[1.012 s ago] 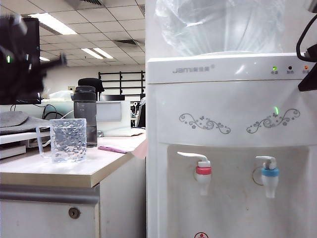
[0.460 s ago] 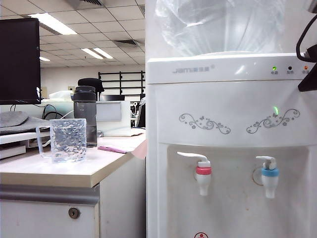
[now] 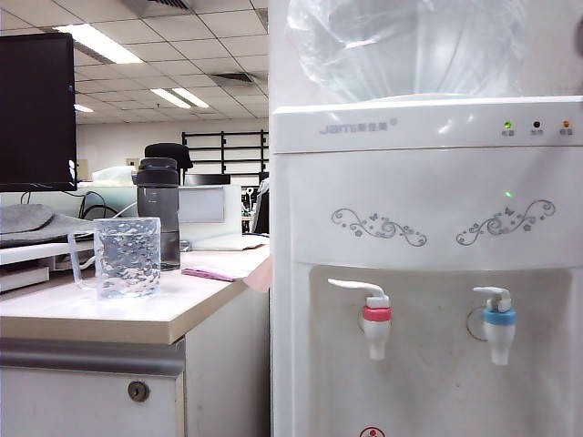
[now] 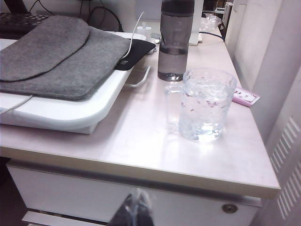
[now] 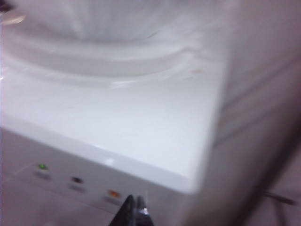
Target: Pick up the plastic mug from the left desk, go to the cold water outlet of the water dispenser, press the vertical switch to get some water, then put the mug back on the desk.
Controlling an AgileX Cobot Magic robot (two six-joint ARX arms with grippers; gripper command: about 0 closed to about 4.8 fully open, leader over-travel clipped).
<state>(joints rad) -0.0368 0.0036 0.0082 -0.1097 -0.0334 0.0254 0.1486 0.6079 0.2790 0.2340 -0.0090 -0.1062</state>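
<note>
Left gripper (image 4: 137,212) shows at the bottom edge of the left wrist view, fingers pressed together with nothing between them, held off the front of the left desk (image 4: 141,160) and above its top. Right gripper (image 5: 133,207) appears at the bottom edge of the right wrist view, likewise closed and empty, raised level with the top deck of the water dispenser (image 5: 141,127), near the indicator lights (image 5: 75,180). Neither arm appears in the exterior view.

Outward from the left gripper: the plastic mug (image 4: 205,104) stands upright on the desk near the front edge, in the right half of the left wrist view, its thin handle turned toward the white stand (image 4: 70,113) bearing a grey felt sleeve (image 4: 61,56). Water appears to sit inside it. Just behind stands the smoky-grey bottle (image 4: 175,40), close but apart; a pink card (image 4: 246,97) lies to the mug's right.

On the dispenser front, lower right of the exterior view, the cold water outlet (image 3: 499,319) with its vertical switch (image 3: 492,295) is untouched.

Assessment: the mug is judged light, thin-walled and liable to flex or slip under pressure; the dimpled wall offers some purchase. A grip across the body or over the rim beside the handle is advised, kept level to avoid spilling. The handle looks too slender to bear load.
</note>
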